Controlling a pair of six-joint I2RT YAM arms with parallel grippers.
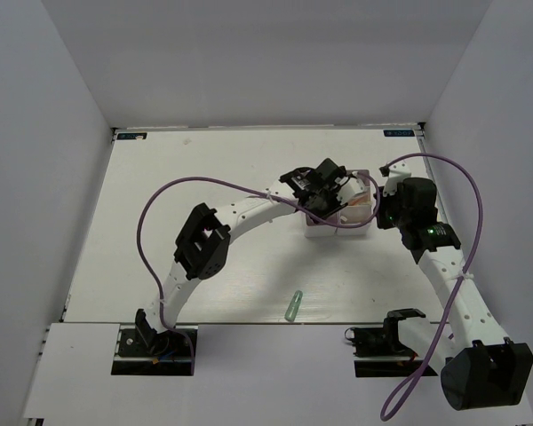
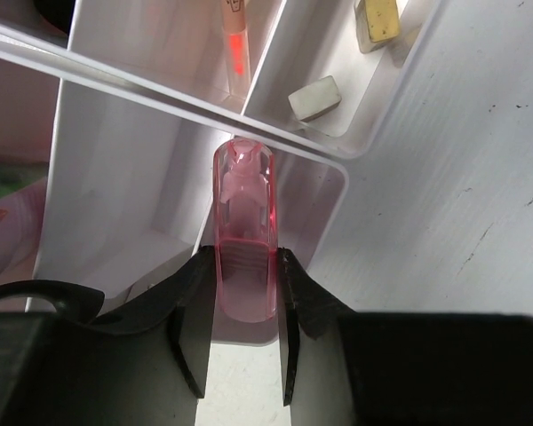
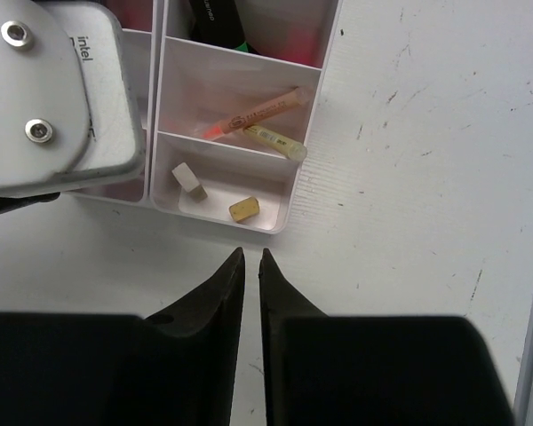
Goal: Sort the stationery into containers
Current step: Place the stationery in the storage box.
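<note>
My left gripper (image 2: 246, 259) is opening to let go of a pink capsule eraser (image 2: 244, 222) over a corner compartment of the white trays (image 2: 338, 200). In the top view it (image 1: 327, 191) hangs over the trays (image 1: 324, 232). My right gripper (image 3: 251, 257) is shut and empty, just off the tray's right side. The compartments hold a thin pink pen (image 3: 249, 115), a pale yellow tube (image 3: 275, 142), a grey eraser (image 3: 188, 178), a yellow piece (image 3: 244, 209) and a black highlighter (image 3: 215, 16). A green capsule eraser (image 1: 293, 304) lies alone on the table.
The left wrist's grey camera housing (image 3: 58, 98) covers the left part of the trays in the right wrist view. Purple cables (image 1: 160, 204) loop above both arms. White walls close in the table on three sides.
</note>
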